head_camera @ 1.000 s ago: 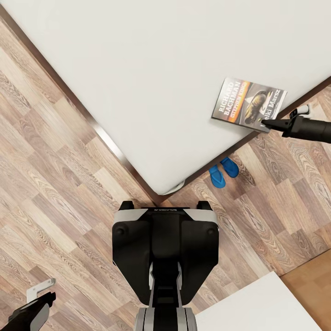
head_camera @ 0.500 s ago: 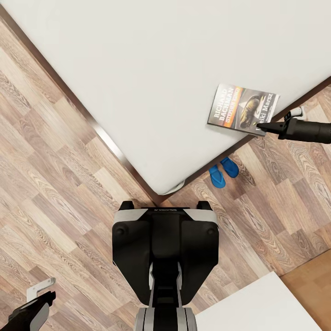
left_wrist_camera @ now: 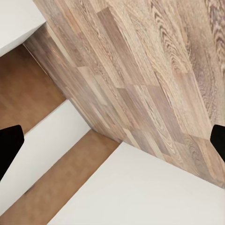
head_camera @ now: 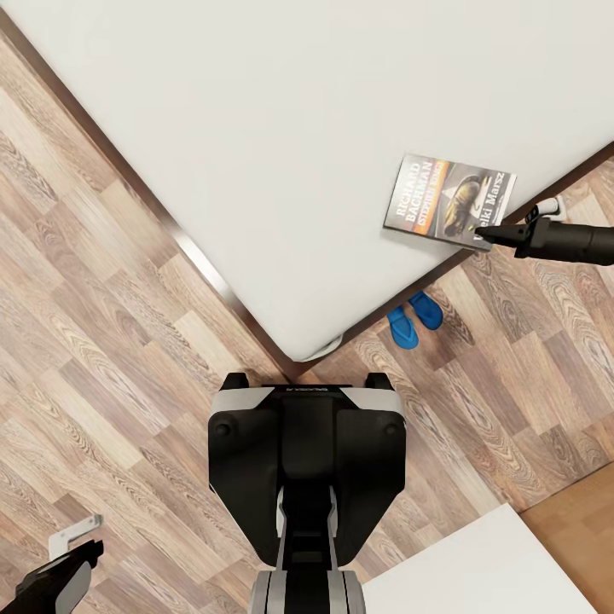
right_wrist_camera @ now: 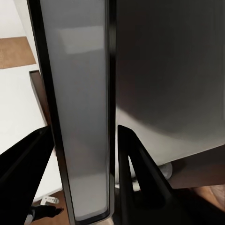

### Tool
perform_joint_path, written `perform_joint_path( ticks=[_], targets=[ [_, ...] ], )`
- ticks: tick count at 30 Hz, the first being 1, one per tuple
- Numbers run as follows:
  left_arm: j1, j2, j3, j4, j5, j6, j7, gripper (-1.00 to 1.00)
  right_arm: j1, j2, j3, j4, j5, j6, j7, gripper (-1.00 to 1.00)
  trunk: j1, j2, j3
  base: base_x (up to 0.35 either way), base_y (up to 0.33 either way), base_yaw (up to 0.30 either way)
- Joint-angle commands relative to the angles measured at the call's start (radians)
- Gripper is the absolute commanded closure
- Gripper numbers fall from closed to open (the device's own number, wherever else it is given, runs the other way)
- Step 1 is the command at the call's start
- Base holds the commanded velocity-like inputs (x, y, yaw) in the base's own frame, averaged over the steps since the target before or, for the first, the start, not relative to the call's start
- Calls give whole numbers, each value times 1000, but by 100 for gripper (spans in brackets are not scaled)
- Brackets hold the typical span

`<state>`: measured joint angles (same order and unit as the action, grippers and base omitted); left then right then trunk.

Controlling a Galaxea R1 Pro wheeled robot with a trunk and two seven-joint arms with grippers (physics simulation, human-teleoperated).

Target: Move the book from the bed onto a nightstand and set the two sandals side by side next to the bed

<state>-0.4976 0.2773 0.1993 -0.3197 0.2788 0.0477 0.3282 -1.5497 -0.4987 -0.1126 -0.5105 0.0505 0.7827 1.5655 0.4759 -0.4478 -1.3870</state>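
The book [head_camera: 450, 202], a dark paperback with an orange band, is held in the air above the edge of the bed [head_camera: 298, 128], whose mattress is light grey. My right gripper [head_camera: 482, 232] reaches in from the right and is shut on the book's near corner. In the right wrist view the book [right_wrist_camera: 79, 93] stands edge-on between the two black fingers [right_wrist_camera: 140, 178]. Both blue sandals [head_camera: 402, 327] [head_camera: 425, 309] lie side by side on the floor by the bed's corner. My left gripper [head_camera: 72, 546] hangs low at the left, open over the floor [left_wrist_camera: 140, 70].
The bed's dark brown frame [head_camera: 213, 273] runs diagonally just ahead of my base [head_camera: 307, 460]. A white flat surface [head_camera: 477, 563] sits at the lower right, with an orange-brown strip [head_camera: 580, 520] beside it. Wood floor stretches to the left.
My right gripper moved left along the bed's edge, and the book shifted a little left with it. In the last half second almost nothing moved. The left arm stayed still.
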Motion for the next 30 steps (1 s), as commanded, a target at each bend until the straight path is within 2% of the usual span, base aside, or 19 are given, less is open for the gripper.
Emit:
perform_joint_path(
  ticks=[1,15,30],
  targets=[
    [1,0,-1,-3,8,6,3,-100,-1,-1,-3,3,24,20,5,100,1,-1,-1,0,0,0],
    [0,0,-1,-3,8,16,0,-100,-21,-1,-4,3,22,37,5,100,1,-1,4,0,0,0],
    [-1,0,-1,-2,8,17,0,-100,-23,1,-3,3,-11,38,5,100,1,-1,20,0,0,0]
  ],
)
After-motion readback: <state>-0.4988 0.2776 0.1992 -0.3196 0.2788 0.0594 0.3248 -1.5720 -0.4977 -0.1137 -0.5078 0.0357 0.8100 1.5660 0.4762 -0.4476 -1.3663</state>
